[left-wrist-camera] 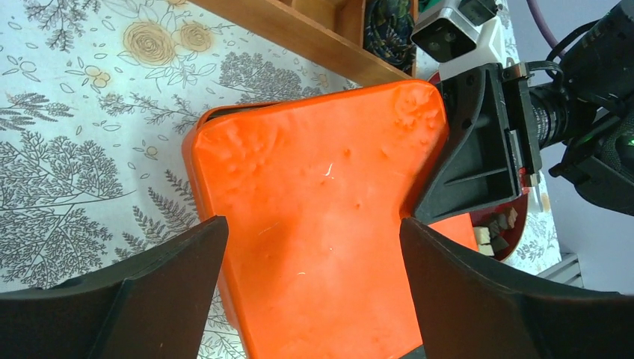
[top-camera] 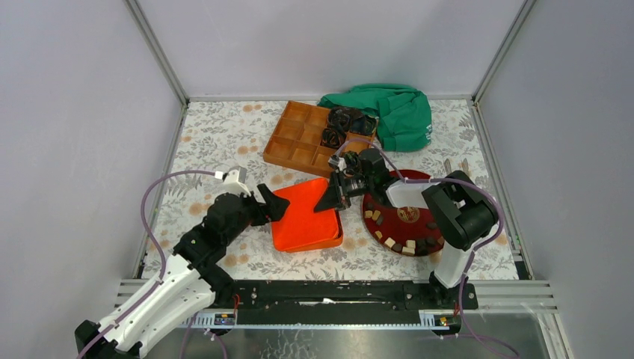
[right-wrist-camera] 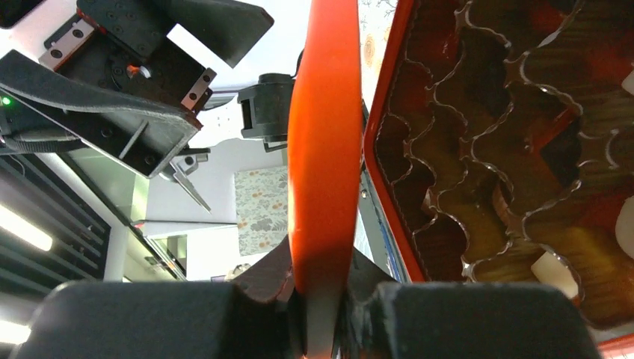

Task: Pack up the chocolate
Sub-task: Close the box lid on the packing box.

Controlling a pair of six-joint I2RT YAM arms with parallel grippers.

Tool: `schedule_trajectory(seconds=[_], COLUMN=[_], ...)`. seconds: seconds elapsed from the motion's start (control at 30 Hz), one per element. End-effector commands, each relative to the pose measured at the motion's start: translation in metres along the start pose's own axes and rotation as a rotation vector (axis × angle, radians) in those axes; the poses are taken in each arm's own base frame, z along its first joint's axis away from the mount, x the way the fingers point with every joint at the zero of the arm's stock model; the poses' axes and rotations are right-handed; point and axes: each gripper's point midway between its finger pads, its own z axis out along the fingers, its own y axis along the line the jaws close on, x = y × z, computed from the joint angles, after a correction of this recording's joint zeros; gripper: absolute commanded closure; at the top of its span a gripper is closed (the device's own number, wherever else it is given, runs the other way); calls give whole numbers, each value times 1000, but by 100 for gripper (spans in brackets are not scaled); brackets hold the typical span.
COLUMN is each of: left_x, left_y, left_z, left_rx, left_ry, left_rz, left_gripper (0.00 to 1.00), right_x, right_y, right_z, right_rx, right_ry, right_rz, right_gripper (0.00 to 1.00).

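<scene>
The chocolate (top-camera: 400,243) lies in small brown and cream pieces along the near rim of the dark red plate (top-camera: 396,224), on the right of the table. The right claw (right-wrist-camera: 318,299) is clamped on the orange lid (top-camera: 306,217). The left claw (left-wrist-camera: 314,247) gapes wide astride the lid's left edge, gripping nothing. The pieces look light, smooth and easily marred, so each is best pinched gently across its flat sides.

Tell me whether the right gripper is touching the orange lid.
Touching. The right wrist view shows the right gripper closed on the orange lid at its edge, both fingers pressed against it with no gap.
</scene>
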Motion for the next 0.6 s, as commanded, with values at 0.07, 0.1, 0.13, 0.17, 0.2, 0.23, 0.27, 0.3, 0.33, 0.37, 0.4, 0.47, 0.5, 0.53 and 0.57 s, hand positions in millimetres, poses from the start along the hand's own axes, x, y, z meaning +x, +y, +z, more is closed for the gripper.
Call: schedule_trajectory(seconds=[0.07,0.1,0.13,0.17,0.2,0.23,0.27,0.3,0.33,0.37,0.4,0.47,0.5,0.53,0.57], left_x=[5,7,9,11,13,15,17,19,21,22,23,24,26,27,28], left_y=[15,17,19,21,23,24,25,26,27,27,26,25,25,25,24], left_z=[7,8,9,10,12,12,14,15,15,16,17,18,19,19,20], left_rx=[-58,-67,-73,-82,-88,-93,-99,-103,-103,-100,-96,-86,-81,-79,-77], left_ry=[-15,-10,-5,3,10,17,25,31,37,40,43,47,54,56,59], left_rz=[-28,-26,-25,-24,-23,-23,-22,-23,-22,-22,-23,-24,-23,-22,-23], left_gripper=[11,12,13,13,13,14,14,14,14,14,14,15,15,15,15], right_x=[-18,-19,-19,-19,-19,-19,-19,-19,-19,-19,-20,-20,-20,-20,-21], right_y=[11,8,5,2,0,-2,-4,-5,-5,-6,-7,-8,-9,-8,-8], right_z=[9,8,8,8,8,8,7,7,6,6,6,5,4,3,2], right_rx=[-3,16,32,48,63,74,85,93,99,102,108,117,121,122,123], right_ry=[-41,-44,-47,-50,-50,-49,-51,-53,-55,-57,-60,-62,-65,-68,-75], right_rz=[-60,-61,-68,-72,-73,-84,-87,-89,-88,-89,-90,-93,-93,-92,-93], right_gripper=[98,98,98,98,97,97,97,97,96,96,96,95,95,94,94])
